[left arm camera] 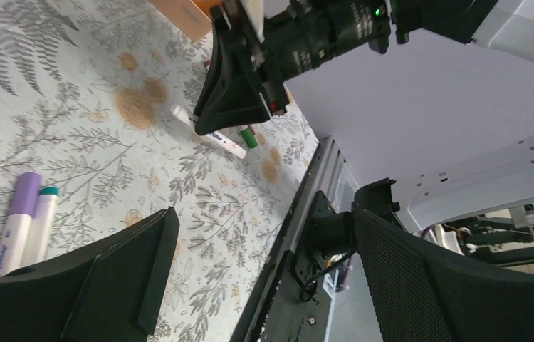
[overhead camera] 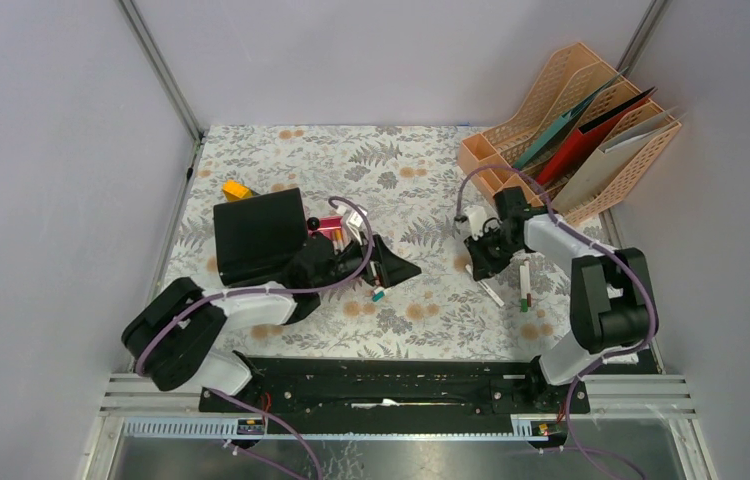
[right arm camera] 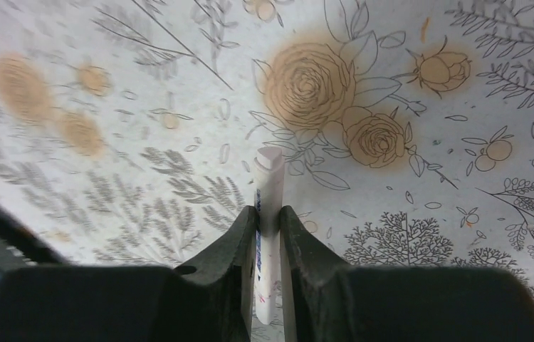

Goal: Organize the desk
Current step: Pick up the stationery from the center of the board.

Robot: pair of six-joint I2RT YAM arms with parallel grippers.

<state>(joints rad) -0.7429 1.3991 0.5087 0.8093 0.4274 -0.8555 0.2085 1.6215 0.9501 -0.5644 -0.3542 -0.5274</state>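
The desk (overhead camera: 401,170) is covered in pale cloth with fern leaves and orange flowers (right arm camera: 310,85). My right gripper (right arm camera: 269,217) is shut on a white marker (right arm camera: 270,178), which sticks out past the fingertips, low over the cloth. From above, that gripper (overhead camera: 478,262) is at the right-middle, with the white marker (overhead camera: 492,293) at its tip. My left gripper (overhead camera: 391,268) is raised at the centre with its jaws wide apart and nothing between them (left arm camera: 268,217). A purple marker (left arm camera: 18,214) and a teal-capped marker (left arm camera: 42,221) lie beside its left finger.
A black notebook (overhead camera: 259,235) and a yellow object (overhead camera: 237,189) sit at the left. A green-capped marker (overhead camera: 526,285) lies right of my right gripper. An orange file rack (overhead camera: 571,140) with folders stands at the back right. The black slotted rail (overhead camera: 381,385) runs along the near edge.
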